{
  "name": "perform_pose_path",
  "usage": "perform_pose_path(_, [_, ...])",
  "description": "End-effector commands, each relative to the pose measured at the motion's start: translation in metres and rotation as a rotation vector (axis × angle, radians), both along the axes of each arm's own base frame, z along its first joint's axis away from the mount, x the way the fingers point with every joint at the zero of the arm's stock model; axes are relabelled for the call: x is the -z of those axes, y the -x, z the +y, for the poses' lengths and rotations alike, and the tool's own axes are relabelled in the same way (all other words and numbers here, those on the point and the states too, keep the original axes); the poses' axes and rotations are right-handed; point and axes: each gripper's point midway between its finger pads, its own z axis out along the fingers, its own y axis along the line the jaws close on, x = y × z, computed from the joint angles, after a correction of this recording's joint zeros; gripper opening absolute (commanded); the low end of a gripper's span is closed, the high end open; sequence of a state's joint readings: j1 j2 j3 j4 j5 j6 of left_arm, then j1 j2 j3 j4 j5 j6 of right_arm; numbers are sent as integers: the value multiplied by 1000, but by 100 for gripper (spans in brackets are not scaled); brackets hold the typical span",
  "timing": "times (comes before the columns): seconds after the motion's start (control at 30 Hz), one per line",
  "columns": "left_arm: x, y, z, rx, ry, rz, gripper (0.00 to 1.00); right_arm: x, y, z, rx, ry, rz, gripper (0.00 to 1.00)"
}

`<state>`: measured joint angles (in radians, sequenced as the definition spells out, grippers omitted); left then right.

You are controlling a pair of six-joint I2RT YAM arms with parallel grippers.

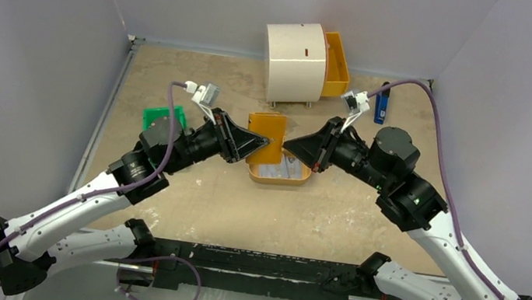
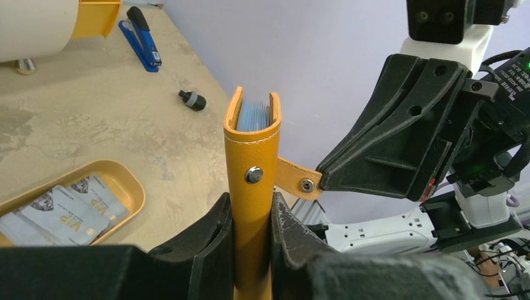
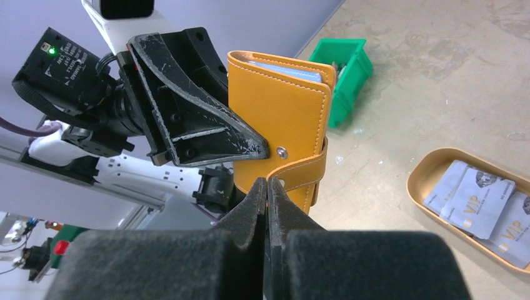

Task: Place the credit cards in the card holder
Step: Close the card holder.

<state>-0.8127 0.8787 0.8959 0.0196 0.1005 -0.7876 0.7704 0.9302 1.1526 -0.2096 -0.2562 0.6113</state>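
Beige tabletop lies below me. My left gripper point(image 2: 252, 219) clamps the stiff card holder point(image 2: 252, 156) upright, and my right gripper point(image 3: 267, 187) is pinched on its soft strap point(image 3: 300, 172). Credit cards point(image 2: 62, 215), thin and probably slippery, lie in the tray point(image 2: 134, 187) near the tabletop's middle; I would take one by its edge.

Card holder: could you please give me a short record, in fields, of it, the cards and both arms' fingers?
holder: orange, held upright, snap undone
strap: pulled out sideways from the holder
left fingers: clamped on the holder's lower body
right fingers: shut on the strap's end
cards: lying in the tray, none gripped
tray: tan, on the table
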Motion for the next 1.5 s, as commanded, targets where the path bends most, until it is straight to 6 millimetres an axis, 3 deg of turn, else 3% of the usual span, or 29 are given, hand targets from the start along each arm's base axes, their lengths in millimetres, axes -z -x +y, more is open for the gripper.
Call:
perform_pose_path(0.0, [-26,-3,11,-43,30,-93,0,-29,3,5,-23,-106,-30,0])
perform_pose_path(0.3, [-28,-4,22,-91,25,-98,0,-26,-1,2,4,-97,-41,0])
perform_pose_path(0.4, [-35,-7,30,-133,33,-102,0,-27,-2,-3,25,-85,-63,22])
perform_pose_path(0.53, [-39,-13,46,-223,38,-76,0,-25,-6,-12,76,-84,-83,45])
perform_pose_path(0.7, [-51,-13,55,-259,88,-67,0,-15,-14,-7,96,-96,-72,58])
perform_pose_path(0.97, [-59,-11,58,-268,119,-58,0,-24,-37,9,126,-149,-97,57])
perform_pose_path(1.2, [-56,-11,60,-274,115,-50,0,-35,-38,21,81,-170,-109,56])
perform_pose_path(1.47, [-59,-9,62,-274,116,-57,0,-29,-42,33,48,-139,-73,50])
